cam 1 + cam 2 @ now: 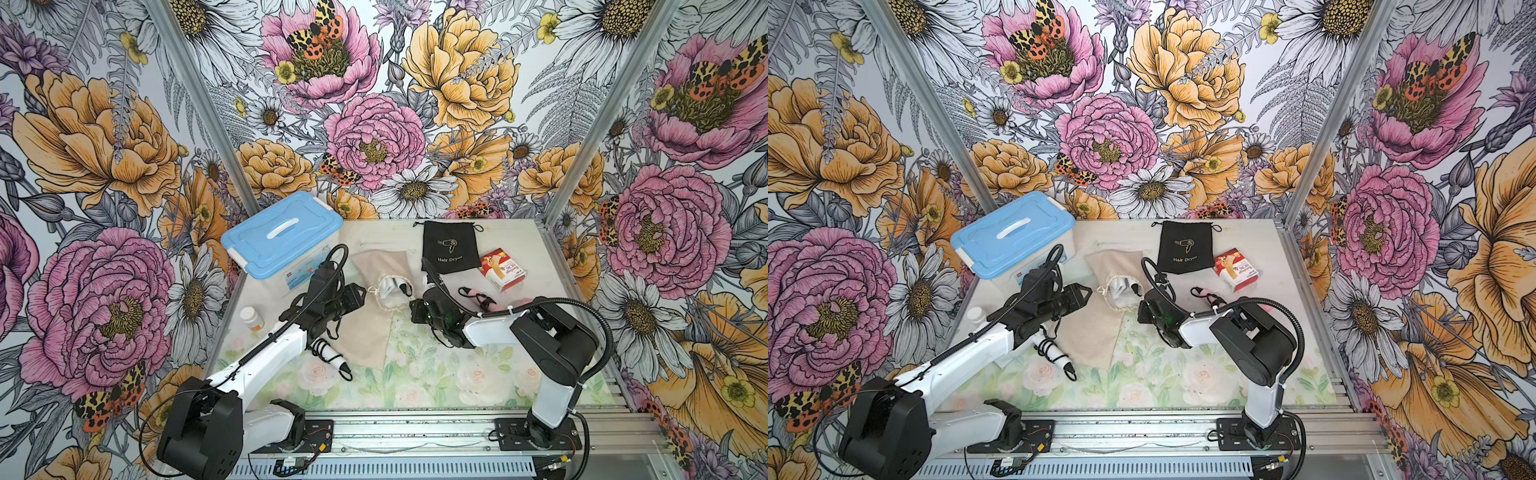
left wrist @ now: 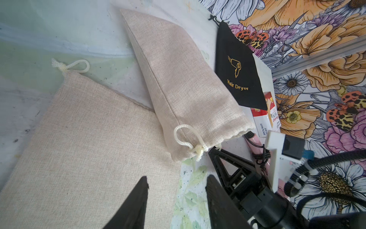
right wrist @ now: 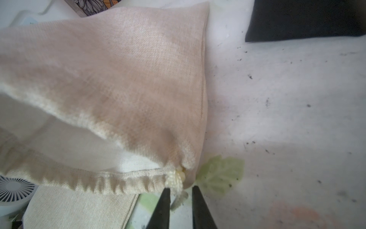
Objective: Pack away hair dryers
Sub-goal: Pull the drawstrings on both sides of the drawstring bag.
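Right gripper (image 3: 180, 190) has its fingers close on either side of the drawstring (image 3: 177, 178) of the filled pouch (image 3: 118, 79); you cannot tell whether they pinch it. Your left gripper (image 2: 177, 178) hangs released and empty over the flat pouch (image 2: 89, 148). One white dryer (image 1: 389, 286) sits in the filled pouch's mouth, a second white dryer (image 1: 332, 355) lies by the left arm (image 1: 282, 345), and the pink dryer (image 2: 254, 141) is beside the red box (image 1: 500, 270). Expect light, hard, slick plastic: take the cord-wound handle

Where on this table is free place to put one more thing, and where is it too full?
Most room: the front of the floral mat, nearer than the flat beige pouch. A bare strip lies at the back, between the blue-lidded box and the black pouch. Crowded: the middle, around the open beige pouch, pink hair dryer and red box.
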Robot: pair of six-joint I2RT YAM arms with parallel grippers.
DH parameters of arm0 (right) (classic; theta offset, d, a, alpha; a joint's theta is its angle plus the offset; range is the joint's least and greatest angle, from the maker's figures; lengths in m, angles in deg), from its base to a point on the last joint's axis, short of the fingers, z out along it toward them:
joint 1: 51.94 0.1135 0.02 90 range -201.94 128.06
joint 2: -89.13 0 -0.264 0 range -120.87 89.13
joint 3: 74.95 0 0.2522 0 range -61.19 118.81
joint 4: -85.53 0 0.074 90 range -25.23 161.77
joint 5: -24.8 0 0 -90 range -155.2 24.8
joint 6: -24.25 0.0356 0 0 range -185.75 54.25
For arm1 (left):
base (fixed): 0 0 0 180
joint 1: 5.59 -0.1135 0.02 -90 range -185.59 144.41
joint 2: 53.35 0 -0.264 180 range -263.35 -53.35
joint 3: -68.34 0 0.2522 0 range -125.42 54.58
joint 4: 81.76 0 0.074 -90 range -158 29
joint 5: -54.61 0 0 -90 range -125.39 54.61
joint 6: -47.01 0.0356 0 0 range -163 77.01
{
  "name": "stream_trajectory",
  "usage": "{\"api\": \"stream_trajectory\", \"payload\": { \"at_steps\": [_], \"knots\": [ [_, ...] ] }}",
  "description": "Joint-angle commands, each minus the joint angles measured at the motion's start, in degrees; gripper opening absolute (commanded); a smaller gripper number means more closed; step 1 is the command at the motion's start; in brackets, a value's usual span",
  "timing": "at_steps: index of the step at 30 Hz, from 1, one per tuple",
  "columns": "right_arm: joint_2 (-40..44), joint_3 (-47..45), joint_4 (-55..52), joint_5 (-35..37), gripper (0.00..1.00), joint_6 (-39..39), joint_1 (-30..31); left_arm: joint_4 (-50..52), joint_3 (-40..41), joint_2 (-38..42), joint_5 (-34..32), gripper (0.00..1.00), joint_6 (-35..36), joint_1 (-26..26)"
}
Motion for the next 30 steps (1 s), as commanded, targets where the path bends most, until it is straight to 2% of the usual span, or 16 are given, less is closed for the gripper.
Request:
{"api": "stream_trajectory", "payload": {
  "at_steps": [1, 2, 9, 14, 27, 30],
  "knots": [
    [-0.4, 1.3, 1.1, 0.2, 0.04, -1.5, -0.1, -2.8, 1.3, -0.2, 1.8, 0.49, 0.4, -0.8],
    [-0.1, 1.1, 1.5, 0.0, 0.0, -1.9, -0.1, -2.8, 1.4, -0.3, 2.0, 0.49, 0.4, -0.9],
    [3.1, -3.3, 6.2, -5.2, 0.0, -3.1, -2.4, -2.1, 1.3, 0.2, 2.6, 0.48, 1.4, -1.9],
    [3.7, -6.7, 12.6, -12.5, 0.0, -3.2, -5.2, -1.6, 1.0, 0.2, 3.3, 0.48, 1.9, -2.6],
    [3.6, -9.9, 19.7, -24.6, 0.0, -4.8, -10.1, -2.2, -0.6, -2.8, 5.8, 0.49, 1.9, -2.4],
    [2.9, -9.8, 20.4, -25.0, 0.0, -4.9, -10.3, -3.9, -0.5, -3.6, 7.8, 0.5, 1.9, -2.1]
  ]
}}
